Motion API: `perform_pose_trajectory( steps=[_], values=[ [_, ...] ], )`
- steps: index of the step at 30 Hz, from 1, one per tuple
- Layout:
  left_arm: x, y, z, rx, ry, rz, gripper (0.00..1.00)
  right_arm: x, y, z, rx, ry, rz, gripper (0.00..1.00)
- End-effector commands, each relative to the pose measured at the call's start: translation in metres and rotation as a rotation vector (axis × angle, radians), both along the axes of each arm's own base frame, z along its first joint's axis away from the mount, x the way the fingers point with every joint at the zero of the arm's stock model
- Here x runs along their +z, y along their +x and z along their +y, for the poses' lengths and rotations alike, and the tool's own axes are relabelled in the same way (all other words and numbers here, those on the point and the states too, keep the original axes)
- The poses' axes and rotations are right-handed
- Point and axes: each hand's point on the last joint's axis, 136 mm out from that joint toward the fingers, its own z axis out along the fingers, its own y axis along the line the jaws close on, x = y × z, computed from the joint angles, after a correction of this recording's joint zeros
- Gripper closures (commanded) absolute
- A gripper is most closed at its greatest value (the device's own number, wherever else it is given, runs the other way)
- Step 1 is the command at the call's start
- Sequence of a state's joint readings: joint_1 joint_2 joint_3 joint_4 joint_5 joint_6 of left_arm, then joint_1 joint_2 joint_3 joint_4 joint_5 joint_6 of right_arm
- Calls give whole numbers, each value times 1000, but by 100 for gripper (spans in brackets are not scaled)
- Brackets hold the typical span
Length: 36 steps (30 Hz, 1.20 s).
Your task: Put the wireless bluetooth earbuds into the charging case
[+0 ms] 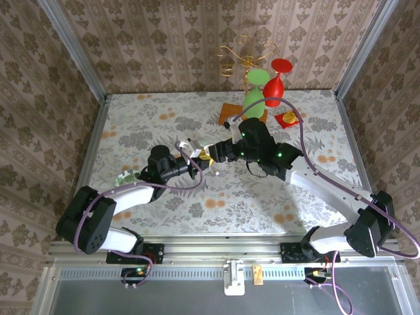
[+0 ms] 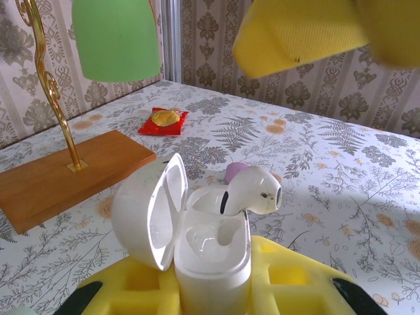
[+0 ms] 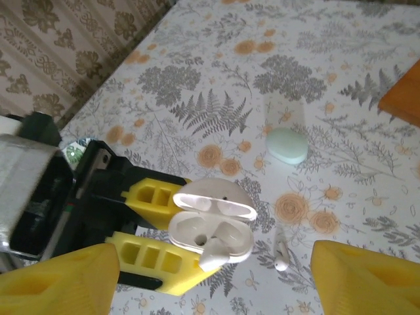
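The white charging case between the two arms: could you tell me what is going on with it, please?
The left end effector clamps the open white charging case. One white earbud sits tilted in a socket, not fully seated. The right end effector hovers open just above it, holding nothing. A second earbud lies on the table beside the case.

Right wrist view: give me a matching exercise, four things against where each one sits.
1. white charging case
2. first earbud
3. second earbud
4. pale green oval case

a. lying on the table beside the white case
b. open, clamped in the left gripper
c. closed, by itself on the table
d. perched at the open case's rim

Pairs: 1-b, 2-d, 3-a, 4-c
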<state>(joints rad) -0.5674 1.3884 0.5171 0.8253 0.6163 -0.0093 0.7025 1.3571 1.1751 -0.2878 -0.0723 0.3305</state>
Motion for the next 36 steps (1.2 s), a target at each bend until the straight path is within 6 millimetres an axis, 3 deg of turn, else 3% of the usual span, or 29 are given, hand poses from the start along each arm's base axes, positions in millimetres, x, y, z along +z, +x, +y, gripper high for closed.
perform_pose_trajectory(
  steps=[1, 2, 4, 13, 20, 36],
  values=[
    [15, -3, 2, -10, -26, -58, 98, -16, -8, 8, 35, 29, 99, 24],
    [15, -3, 3, -9, -24, -59, 98, -15, -10, 9, 42, 27, 105, 24],
    [16, -2, 3, -8, -25, -59, 98, -32, -7, 12, 45, -2, 145, 25],
    [21, -3, 6, 1, -34, -59, 98, -51, -2, 1, 22, -59, 178, 33],
    [23, -3, 7, -3, -38, -64, 98, -50, 8, -13, -27, -60, 174, 36],
    [23, -11, 3, -57, -54, -71, 98, -41, 17, -11, -17, -39, 168, 36]
  ],
)
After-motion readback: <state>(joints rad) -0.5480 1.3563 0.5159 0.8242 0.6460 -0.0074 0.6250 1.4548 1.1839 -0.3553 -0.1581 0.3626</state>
